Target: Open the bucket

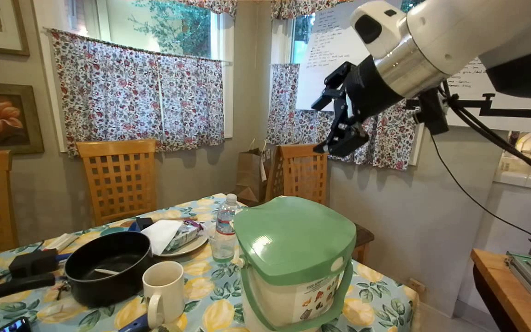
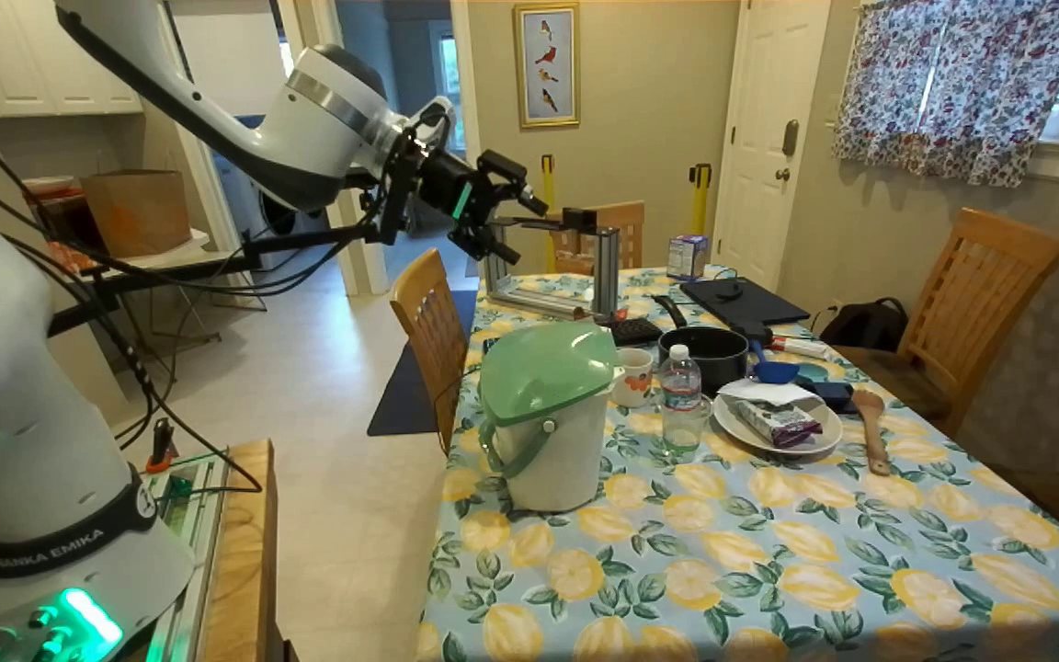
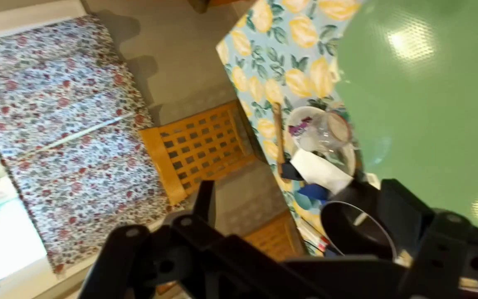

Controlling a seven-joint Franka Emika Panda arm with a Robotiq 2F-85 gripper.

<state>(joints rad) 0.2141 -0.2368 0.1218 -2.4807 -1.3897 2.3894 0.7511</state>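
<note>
The bucket, cream-white with printed pictures on its side, stands upright on the tablecloth. Its rounded green lid lies down over the top, and the green handle hangs lowered against the body. In an exterior view the same bucket is near the table's edge on the robot's side. My gripper is in the air, higher than the lid and apart from it, its fingers spread with nothing between them. In the wrist view the green lid fills the right side, partly behind one finger of the gripper.
Close to the bucket are a water bottle, a white mug and a black pan. A plate with packets and a wooden spatula lie farther along. A metal frame rises from the table. Chairs surround it.
</note>
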